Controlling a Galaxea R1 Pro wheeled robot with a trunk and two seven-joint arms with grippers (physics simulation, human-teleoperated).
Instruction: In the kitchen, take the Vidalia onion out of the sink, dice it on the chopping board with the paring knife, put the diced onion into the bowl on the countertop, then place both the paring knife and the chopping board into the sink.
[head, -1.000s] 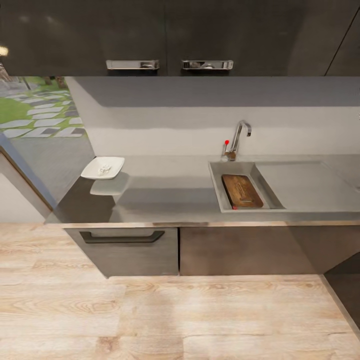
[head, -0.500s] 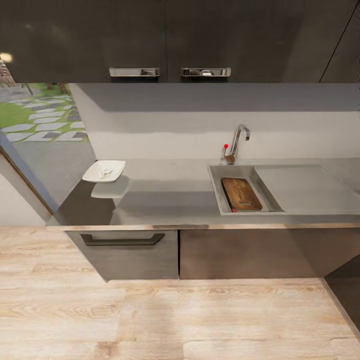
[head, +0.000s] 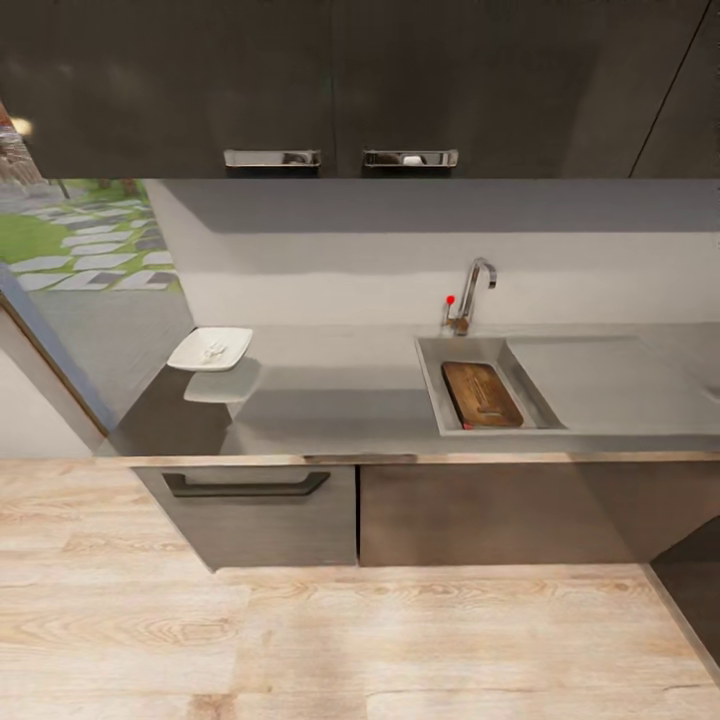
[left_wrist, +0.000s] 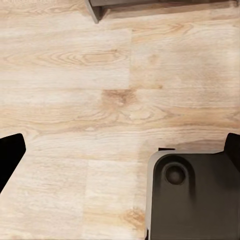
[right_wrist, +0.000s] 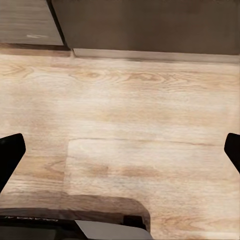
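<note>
Both jaws gape over floor, chopping board (head: 482, 394) lying in sink (head: 432, 385).

The bench (head: 340, 400) is smooth, glossy grey metal, mirroring the glossy white bowl (head: 210, 349). The sink (head: 432, 385) has matt steel walls, and its tap (head: 474, 285) is polished chrome. The chopping board (head: 481, 394) is brown grained wood. The floor (left_wrist: 75, 75) beyond both jaws is pale, matt wood-grain planking. The cupboard fronts (head: 300, 70) are dark and faintly glossy, with shiny metal handles (head: 272, 158).
</note>
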